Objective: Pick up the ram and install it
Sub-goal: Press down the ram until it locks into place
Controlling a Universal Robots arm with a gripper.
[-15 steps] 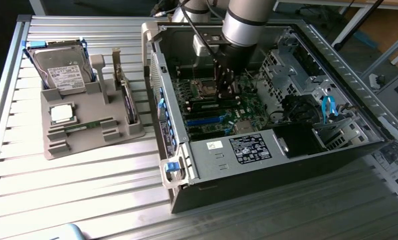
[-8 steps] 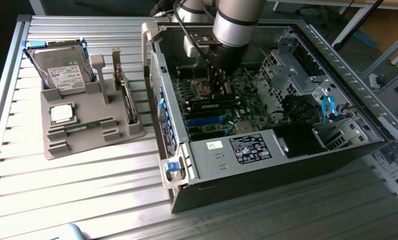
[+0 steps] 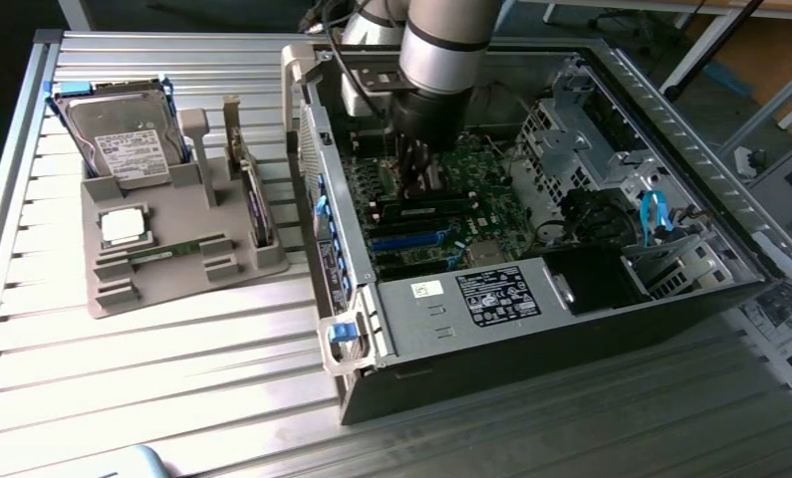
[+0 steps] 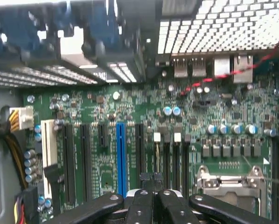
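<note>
Your gripper (image 3: 415, 159) is down inside the open PC case (image 3: 661, 110), over the motherboard (image 3: 462, 189), with its fingers (image 4: 144, 205) pressed together, nothing seen between them. In the wrist view the tips sit just above the board, near the blue slot (image 4: 122, 158) and the black slots beside it, with the silver CPU socket (image 4: 230, 184) close by. The ram (image 3: 169, 253) stands on its long edge in the gray tray (image 3: 183, 214) on the table (image 3: 169, 378), well apart from the case, on the exterior view's left. Same tray holds the hard drive (image 3: 124, 139) upright at the back, the CPU (image 3: 124, 225) just beside the ram, and a card (image 3: 252, 199) standing on edge by the case wall. Around the gripper you have the drive cage (image 3: 562, 129), the black fan (image 3: 593, 214) with a blue cable (image 3: 654, 214), and the PSU (image 3: 495, 294) toward the near side. A red-black wire (image 4: 223, 74) runs across the rear ports, near the arm's path.
</note>
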